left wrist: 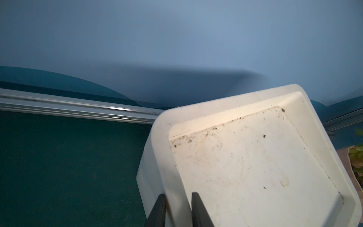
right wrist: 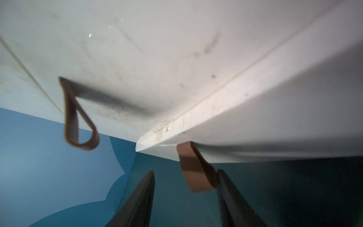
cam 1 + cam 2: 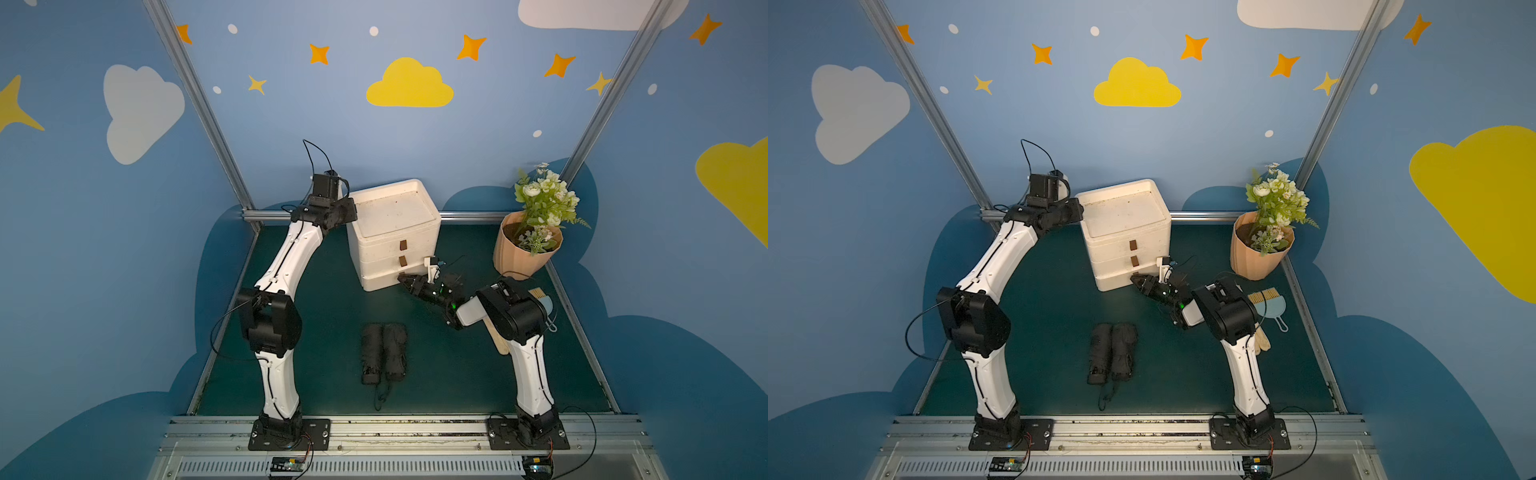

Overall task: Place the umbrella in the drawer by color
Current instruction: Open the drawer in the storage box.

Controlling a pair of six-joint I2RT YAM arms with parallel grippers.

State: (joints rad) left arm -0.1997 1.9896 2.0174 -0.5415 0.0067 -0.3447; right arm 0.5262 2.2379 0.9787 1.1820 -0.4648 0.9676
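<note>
Progress early: right tool point(image 2: 185, 173), jaws half apart around the lowest drawer's pull tab point(image 2: 196, 169); left tool point(image 1: 178, 194) pinches the chest point(image 3: 382, 266) rim; both umbrellas point(image 3: 383, 353) lie on the tabletop point(image 3: 324, 316), nearer the robot's base than the right tool.

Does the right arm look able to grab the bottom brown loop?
Probably yes: the right gripper is open, jaws either side of the bottom loop on the drawer box, nothing in between.

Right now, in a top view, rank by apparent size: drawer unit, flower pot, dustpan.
Largest: drawer unit.
Next: flower pot, even without its flowers.
Smallest: dustpan, clearly smaller than both.
</note>
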